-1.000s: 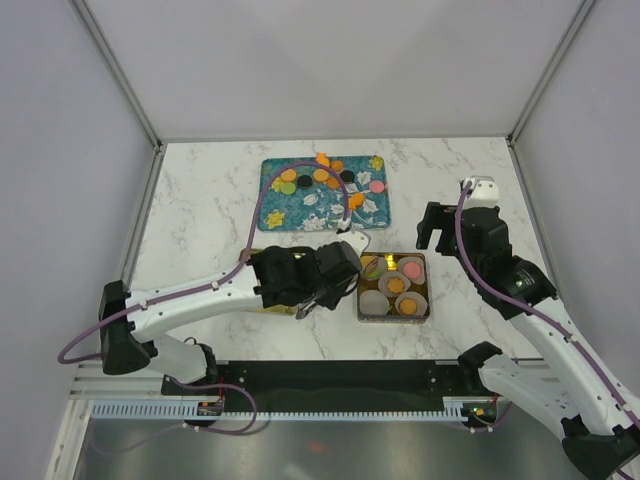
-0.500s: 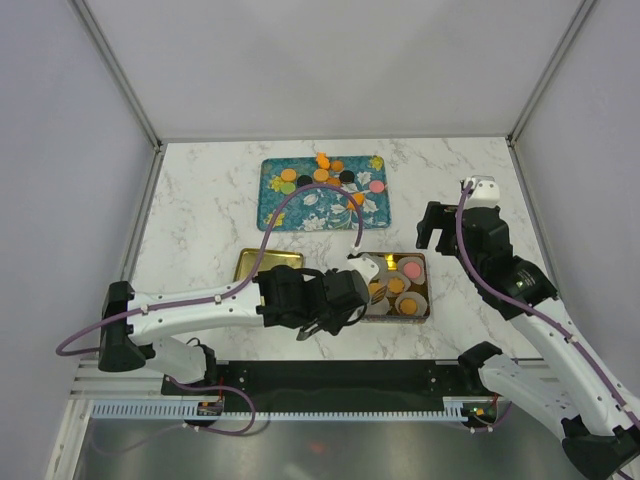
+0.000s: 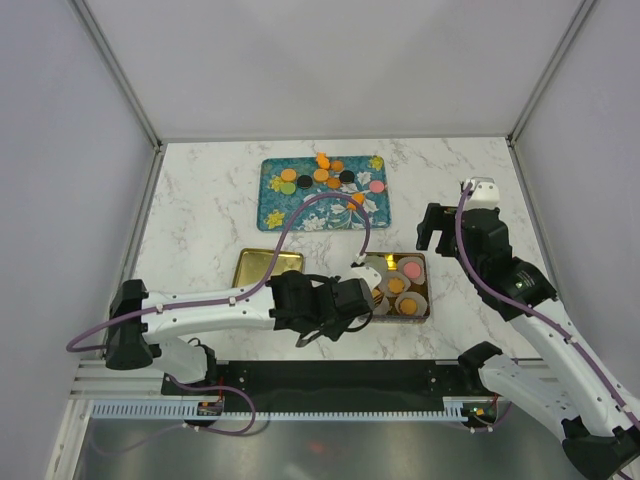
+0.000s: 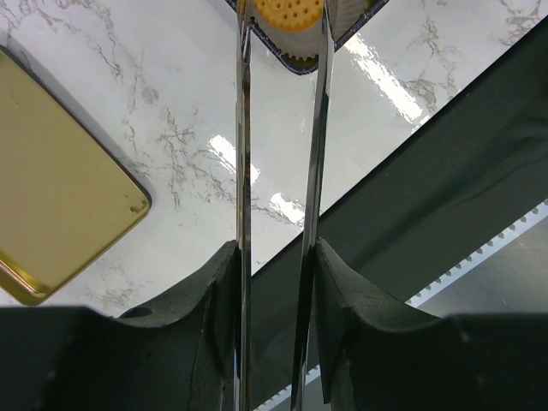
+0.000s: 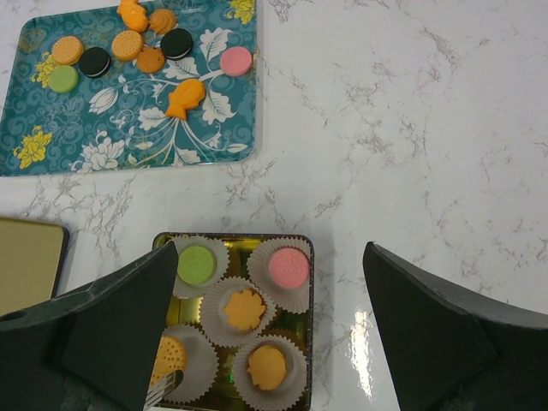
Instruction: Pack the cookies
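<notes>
A gold tin [image 3: 428, 300] holds white paper cups with cookies; in the right wrist view [image 5: 311, 325] I see a green [image 5: 197, 265], a pink [image 5: 288, 267] and two orange ones [image 5: 244, 309]. My left gripper [image 3: 372, 292] reaches over the tin's near left cup. Its long metal blades [image 4: 283, 7] are shut on a round orange cookie [image 4: 291, 15], which also shows in that cup in the right wrist view [image 5: 169, 360]. Several more cookies [image 3: 322, 177] lie on the blue flowered tray [image 3: 290, 210]. My right gripper [image 3: 438, 228] hangs wide open and empty above the tin's far right [image 5: 270, 257].
The gold lid [image 3: 268, 272] lies flat left of the tin and shows in the left wrist view [image 4: 60, 197]. The black rail [image 4: 445, 171] runs along the table's near edge. White walls enclose the marble table.
My left gripper has moved nearer with the orange cookie, to the tin's near left cup. The lid is now uncovered. The right arm has not moved.
</notes>
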Robot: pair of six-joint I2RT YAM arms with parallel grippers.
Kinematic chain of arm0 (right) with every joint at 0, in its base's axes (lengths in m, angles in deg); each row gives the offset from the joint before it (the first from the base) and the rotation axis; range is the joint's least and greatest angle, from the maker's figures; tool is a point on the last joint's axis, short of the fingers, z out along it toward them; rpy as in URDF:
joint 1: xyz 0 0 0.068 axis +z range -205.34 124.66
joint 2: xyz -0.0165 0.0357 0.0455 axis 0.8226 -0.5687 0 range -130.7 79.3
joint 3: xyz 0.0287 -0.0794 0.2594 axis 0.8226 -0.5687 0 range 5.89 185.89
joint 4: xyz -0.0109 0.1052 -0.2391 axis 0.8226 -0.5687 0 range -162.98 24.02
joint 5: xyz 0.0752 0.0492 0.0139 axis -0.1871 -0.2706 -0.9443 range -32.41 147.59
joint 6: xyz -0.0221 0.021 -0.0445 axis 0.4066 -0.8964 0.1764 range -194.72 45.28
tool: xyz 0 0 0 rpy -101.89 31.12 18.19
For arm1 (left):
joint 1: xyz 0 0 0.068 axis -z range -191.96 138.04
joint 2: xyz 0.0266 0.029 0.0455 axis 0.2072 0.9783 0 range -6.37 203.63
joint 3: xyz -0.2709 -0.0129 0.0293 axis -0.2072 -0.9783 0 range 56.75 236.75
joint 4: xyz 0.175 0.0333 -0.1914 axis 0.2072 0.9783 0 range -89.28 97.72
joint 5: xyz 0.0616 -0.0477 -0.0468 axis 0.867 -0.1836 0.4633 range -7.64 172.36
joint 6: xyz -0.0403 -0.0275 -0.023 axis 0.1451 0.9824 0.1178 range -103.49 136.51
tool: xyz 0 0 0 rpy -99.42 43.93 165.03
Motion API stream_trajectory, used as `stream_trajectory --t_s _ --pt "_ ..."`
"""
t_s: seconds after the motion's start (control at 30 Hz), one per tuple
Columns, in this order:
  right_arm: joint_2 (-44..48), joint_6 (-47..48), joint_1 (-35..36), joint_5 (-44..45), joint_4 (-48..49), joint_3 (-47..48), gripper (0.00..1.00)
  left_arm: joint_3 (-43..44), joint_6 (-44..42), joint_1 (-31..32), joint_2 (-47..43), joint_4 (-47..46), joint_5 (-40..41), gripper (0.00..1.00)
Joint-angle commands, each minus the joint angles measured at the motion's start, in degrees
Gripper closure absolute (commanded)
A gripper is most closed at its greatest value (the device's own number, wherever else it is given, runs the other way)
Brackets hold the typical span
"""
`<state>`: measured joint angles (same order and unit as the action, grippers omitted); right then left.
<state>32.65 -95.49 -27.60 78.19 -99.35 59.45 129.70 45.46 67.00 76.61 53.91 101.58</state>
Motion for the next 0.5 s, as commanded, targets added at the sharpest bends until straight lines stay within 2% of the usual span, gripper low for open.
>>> stream_trajectory --t_s 0.0,0.47 --pt "0.69 -0.23 -0.06 0.32 1.55 -0.12 0.02 -0.17 1.9 0.5 0.43 -0.72 0.55 0.57" --pt "1.04 -0.06 -0.06 0.76 1.37 -0.12 0.02 0.35 1.9 0.58 0.43 -0.72 0.55 0.57"
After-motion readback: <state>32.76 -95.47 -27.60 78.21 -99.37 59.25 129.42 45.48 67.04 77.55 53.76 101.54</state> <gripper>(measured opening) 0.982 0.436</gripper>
